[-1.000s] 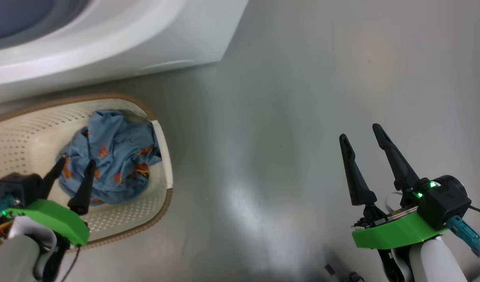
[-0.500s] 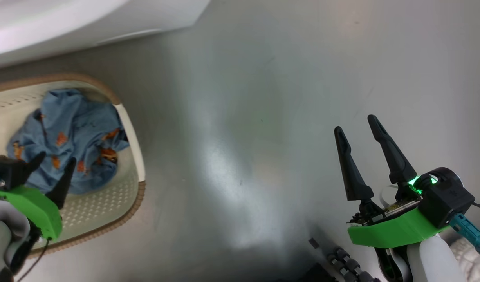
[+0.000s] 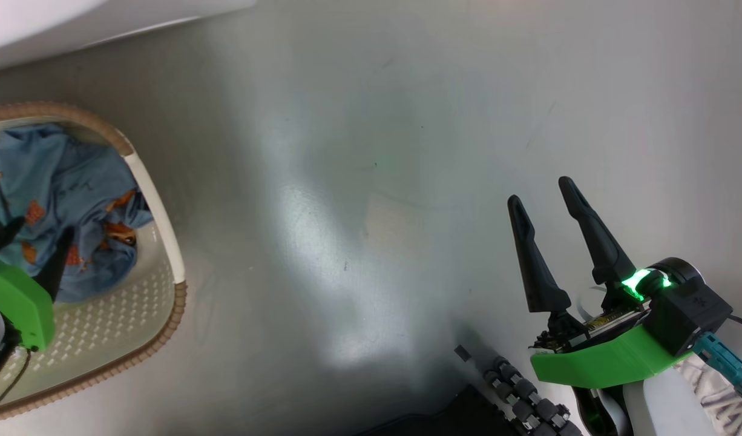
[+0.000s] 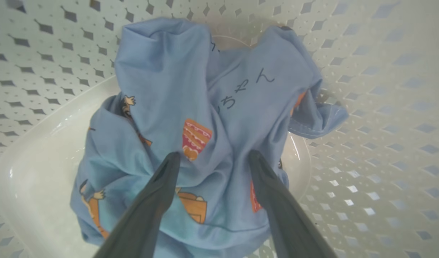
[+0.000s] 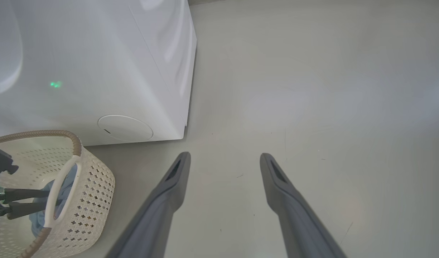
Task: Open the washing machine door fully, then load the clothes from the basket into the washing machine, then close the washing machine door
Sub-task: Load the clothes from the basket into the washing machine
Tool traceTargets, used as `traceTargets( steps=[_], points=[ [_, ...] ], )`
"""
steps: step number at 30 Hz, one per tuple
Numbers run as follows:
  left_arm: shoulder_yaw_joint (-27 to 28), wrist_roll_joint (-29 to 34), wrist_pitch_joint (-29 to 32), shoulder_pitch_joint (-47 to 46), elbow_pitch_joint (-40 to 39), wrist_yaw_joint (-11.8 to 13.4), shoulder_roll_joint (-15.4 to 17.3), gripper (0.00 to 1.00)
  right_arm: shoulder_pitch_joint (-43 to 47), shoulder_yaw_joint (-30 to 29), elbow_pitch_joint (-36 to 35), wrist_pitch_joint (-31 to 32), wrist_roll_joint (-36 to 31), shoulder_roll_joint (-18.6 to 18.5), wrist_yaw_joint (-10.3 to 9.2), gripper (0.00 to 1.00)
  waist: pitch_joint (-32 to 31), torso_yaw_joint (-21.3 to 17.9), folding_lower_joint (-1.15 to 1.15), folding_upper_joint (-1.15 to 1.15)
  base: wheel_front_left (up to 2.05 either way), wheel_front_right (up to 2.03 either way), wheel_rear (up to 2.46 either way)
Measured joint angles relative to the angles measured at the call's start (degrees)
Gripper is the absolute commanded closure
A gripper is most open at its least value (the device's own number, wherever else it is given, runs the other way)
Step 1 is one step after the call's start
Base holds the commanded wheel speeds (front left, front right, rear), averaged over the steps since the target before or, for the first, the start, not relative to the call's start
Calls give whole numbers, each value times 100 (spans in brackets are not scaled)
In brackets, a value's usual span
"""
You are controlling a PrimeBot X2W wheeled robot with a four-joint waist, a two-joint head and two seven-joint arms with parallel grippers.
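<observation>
Loading step, I reckon. Head view: my left gripper [image 3: 38,233], spread wide and empty, is over the clothes [image 3: 68,175] in the basket [image 3: 178,301]; the right gripper [image 3: 541,194], likewise spread and empty, is well away from the basket. Left wrist: my fingers [image 4: 148,208] straddle a fold, so next I dip and pinch. Right wrist adds the washing machine [image 5: 97,64] just behind the basket.

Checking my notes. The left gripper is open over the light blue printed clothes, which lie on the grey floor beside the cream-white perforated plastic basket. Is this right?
Not quite. The light blue printed clothes lie inside the cream-white perforated plastic basket, not on the floor beside it, as the left wrist view shows. The left gripper is open over them.
</observation>
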Motion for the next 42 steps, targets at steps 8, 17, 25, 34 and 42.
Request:
traceTargets(
  steps=[8, 17, 25, 34, 42],
  points=[
    [-134, -27, 0, -213, 409, 0, -16, 0, 14, 30, -52, 0, 123, 2, 0, 0, 121, -125, 0, 0, 0, 0, 0],
    [-370, -43, 0, -510, 845, 0, -183, 0, 70, 36, -102, 0, 137, 9, 0, 0, 222, -181, 0, 0, 0, 0, 0],
    [-669, -109, 2, -652, 1158, 0, -309, 0, 196, 33, -144, 0, 137, 18, 0, 0, 196, -226, 0, 0, 0, 0, 0],
    [-928, -487, 210, -732, 1198, 0, -439, 100, 337, -15, -176, 0, 137, 29, 0, 0, 136, -230, 0, 0, 0, 0, 0],
    [-917, -973, 49, -720, 865, 0, -353, 100, -11, -116, -149, 0, 96, 30, 0, 0, 18, -106, 0, 0, 0, 0, 0]
  ],
)
